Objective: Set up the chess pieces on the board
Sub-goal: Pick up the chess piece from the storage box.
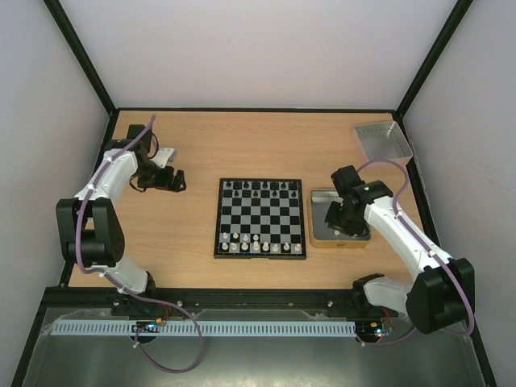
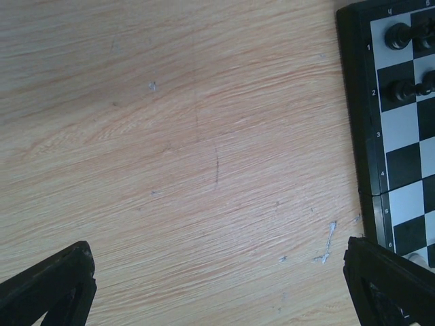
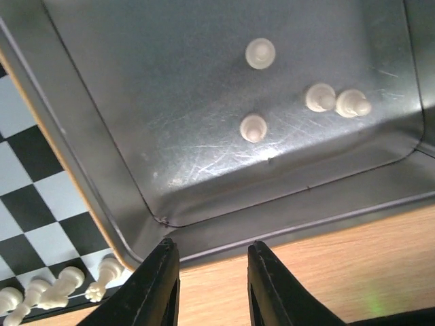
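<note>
At the left of the top view we see the left gripper (image 1: 172,179) low over the bare wooden table (image 1: 161,234), well apart from the board (image 1: 260,218). In its wrist view the two dark fingertips (image 2: 47,288) sit in the lower corners of the frame, spread wide with only wood grain between them. The board's black rim runs down the right edge there.

The board lies at the centre of the top view. The black pieces (image 1: 258,188) stand along its far rows at the top, and the cream-white pieces (image 1: 258,243) along its near rows at the bottom. We cannot tell from here whether every square in those rows is filled.

Just right of the board lies the tan-rimmed grey tray (image 1: 320,205), with the right gripper (image 1: 345,218) above it. In the right wrist view its fingers (image 3: 160,285) stand at the bottom edge with a narrow gap between them, holding nothing, over the tray's near wall. We count four loose cream-white pieces (image 3: 253,128) on the scratched tray floor: one near the top, one in the middle, and two close together at the right.

In the upper right corner of the table sits a clear grey bin (image 1: 383,141).
</note>
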Controlling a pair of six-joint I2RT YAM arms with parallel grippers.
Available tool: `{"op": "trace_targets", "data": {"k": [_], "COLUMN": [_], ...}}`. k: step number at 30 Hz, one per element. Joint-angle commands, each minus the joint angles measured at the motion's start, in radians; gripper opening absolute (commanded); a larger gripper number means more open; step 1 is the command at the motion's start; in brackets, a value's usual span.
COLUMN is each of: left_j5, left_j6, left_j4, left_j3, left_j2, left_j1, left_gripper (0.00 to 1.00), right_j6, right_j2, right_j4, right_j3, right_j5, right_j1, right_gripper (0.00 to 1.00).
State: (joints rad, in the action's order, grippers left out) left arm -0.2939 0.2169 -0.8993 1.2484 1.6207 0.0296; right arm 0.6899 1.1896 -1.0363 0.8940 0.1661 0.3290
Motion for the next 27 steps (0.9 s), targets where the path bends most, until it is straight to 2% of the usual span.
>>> {"op": "trace_targets", "data": {"k": [1, 6, 14, 21, 27], "left_j5": [0.013, 0.035, -0.014, -0.021, -0.060], "left_j6": [-0.007, -0.039, -0.064, -0.079, -0.080], "left_j4": [-0.030, 0.011, 0.026, 0.067, 0.059], "left_j3": [0.055, 0.088, 0.139, 0.074, 0.092], "left_j2": [0.036, 0.100, 0.129, 0.079, 0.098], "left_j1": [-0.021, -0.062, -0.088, -0.120, -0.135], "left_gripper": [0.99, 0.99, 0.99, 0.99, 0.99], "right_j6": [-0.020, -0.050, -0.083, -0.091, -0.084], "right_j2": [-0.006, 0.031, 0.073, 0.127, 0.168], "right_j4": [0.002, 0.014, 0.060, 0.108, 0.162], "right_j3": [0.023, 0.051, -0.014, -0.058, -0.096], "right_j5": [0.013, -0.066, -0.018, 0.034, 0.077], "right_j1": [-0.001, -0.012, -0.108, -0.117, -0.167], "right_gripper": [0.27, 0.27, 0.26, 0.26, 0.25]}}
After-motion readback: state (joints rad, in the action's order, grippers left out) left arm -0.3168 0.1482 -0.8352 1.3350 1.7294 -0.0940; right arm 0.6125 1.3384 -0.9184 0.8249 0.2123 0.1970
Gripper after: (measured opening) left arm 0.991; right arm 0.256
